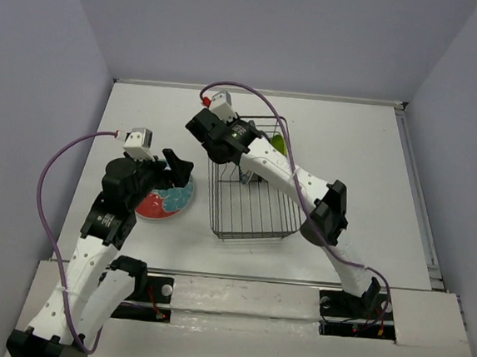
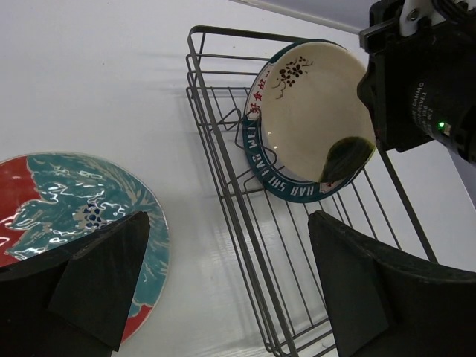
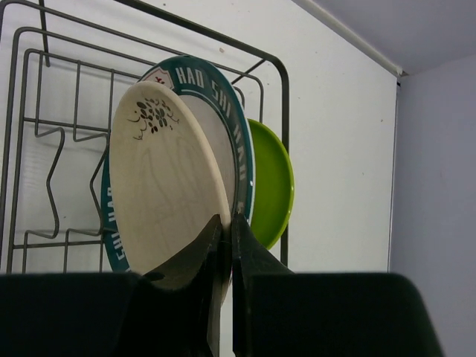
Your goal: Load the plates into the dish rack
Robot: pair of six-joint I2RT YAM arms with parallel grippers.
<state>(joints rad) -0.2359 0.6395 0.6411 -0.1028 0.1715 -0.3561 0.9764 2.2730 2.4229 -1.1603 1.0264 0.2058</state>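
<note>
Red-and-teal plate (image 2: 67, 201) lies flat on the table (image 1: 372, 182) left of the rack (image 1: 250, 237), left gripper (image 2: 223, 260) spread wide over it, empty | looks stiff, glossy, slippery, breakable: pinch its rim | right gripper (image 3: 225, 227) pinches the rim of the cream plate (image 3: 167, 178), upright in the rack against the patterned plate (image 3: 216, 78) | green plate (image 3: 271, 178) behind.

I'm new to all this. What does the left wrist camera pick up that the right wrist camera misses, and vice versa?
Only the left wrist view shows the red and teal plate lying flat on the table, partly under the open left end effector. Only the right wrist view shows the lime green plate at the back, and shows clearly the right end effector pinching the cream plate by its edge. Both show the dish rack, the cream plate and the patterned-rim plate upright behind it.
</note>
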